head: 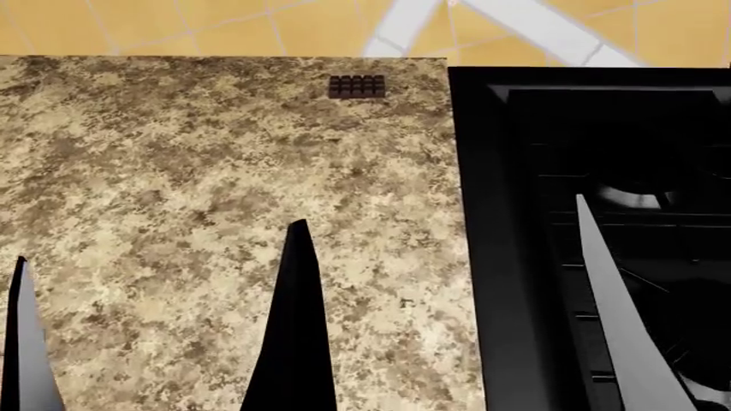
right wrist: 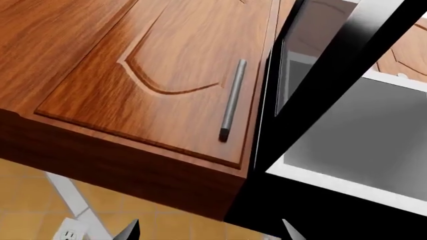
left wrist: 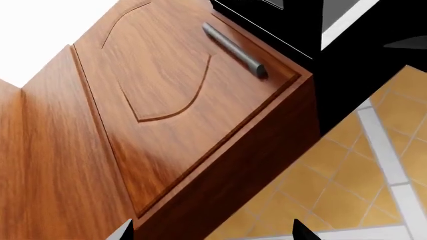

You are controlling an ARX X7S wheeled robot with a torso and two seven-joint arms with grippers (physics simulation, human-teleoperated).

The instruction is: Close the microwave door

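Overhead, microwave door (right wrist: 333, 55) ajar beyond the open right claw (right wrist: 208, 231), apart; left claw (left wrist: 213, 231) likewise open

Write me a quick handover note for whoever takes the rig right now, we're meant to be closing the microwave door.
Left gripper: open, holding nothing, aimed at the wooden cabinet door and its handle.
Right gripper: open, holding nothing, pointing up at the microwave door.
The microwave door is open, swung out edge-on beside the pale interior.
Head view shows only the granite counter, a chocolate bar and the stove.
Done: nothing visible yet; no contact.
Left: bring the right gripper to the door and push it shut.
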